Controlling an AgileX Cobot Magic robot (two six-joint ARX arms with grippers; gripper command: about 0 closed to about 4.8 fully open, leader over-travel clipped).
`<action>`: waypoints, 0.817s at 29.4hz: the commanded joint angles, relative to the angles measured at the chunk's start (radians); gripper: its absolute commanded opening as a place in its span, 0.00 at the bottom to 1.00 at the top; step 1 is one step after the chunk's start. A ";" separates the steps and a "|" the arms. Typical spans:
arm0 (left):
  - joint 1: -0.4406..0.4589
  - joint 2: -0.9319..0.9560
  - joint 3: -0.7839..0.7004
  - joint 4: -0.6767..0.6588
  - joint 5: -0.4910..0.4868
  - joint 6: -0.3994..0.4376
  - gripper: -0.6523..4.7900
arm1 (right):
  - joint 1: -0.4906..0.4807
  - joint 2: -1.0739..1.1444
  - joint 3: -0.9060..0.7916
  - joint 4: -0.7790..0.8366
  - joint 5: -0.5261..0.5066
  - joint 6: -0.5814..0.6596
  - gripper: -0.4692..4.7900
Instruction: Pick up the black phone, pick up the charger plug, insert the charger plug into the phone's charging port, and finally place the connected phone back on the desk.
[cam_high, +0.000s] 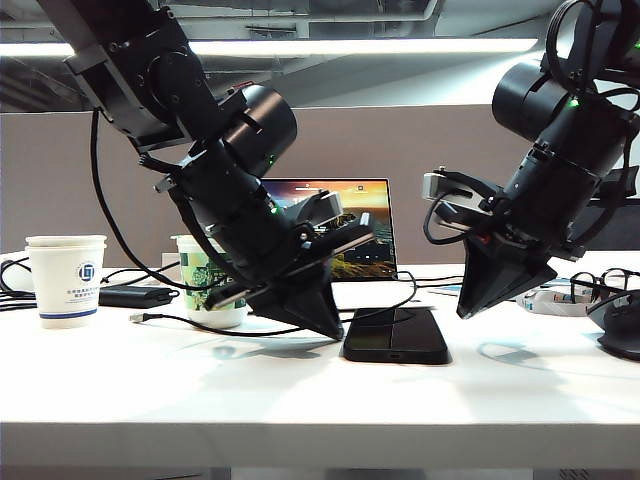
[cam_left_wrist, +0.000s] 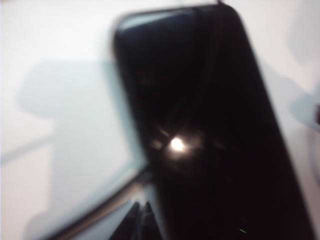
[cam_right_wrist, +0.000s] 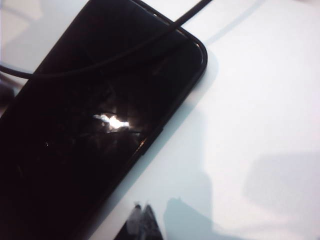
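White desk (cam_high: 150, 385) bears the black phone (cam_high: 396, 335) flat, long axis running front-to-back.

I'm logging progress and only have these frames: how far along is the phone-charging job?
Nothing looks done yet. The phone lies flat on the desk, and the plug lies loose near the green cup, unconnected. In hand: the left gripper, shut and empty, is down at the phone's edge; the right gripper, also shut, hangs beside it. Picking both up, plugging in and setting down remain.

Closed right end effector (cam_right_wrist: 141, 216) beside black phone (cam_right_wrist: 95, 130).
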 joint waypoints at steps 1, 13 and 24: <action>-0.003 0.005 -0.005 -0.024 0.079 -0.034 0.29 | 0.000 -0.005 0.003 0.006 -0.009 -0.002 0.09; -0.002 0.005 -0.005 -0.024 0.157 -0.061 0.35 | -0.026 -0.005 0.003 0.001 -0.021 0.045 0.09; -0.003 0.005 -0.005 0.037 0.187 -0.115 0.35 | -0.027 -0.003 0.003 0.002 0.046 0.045 0.09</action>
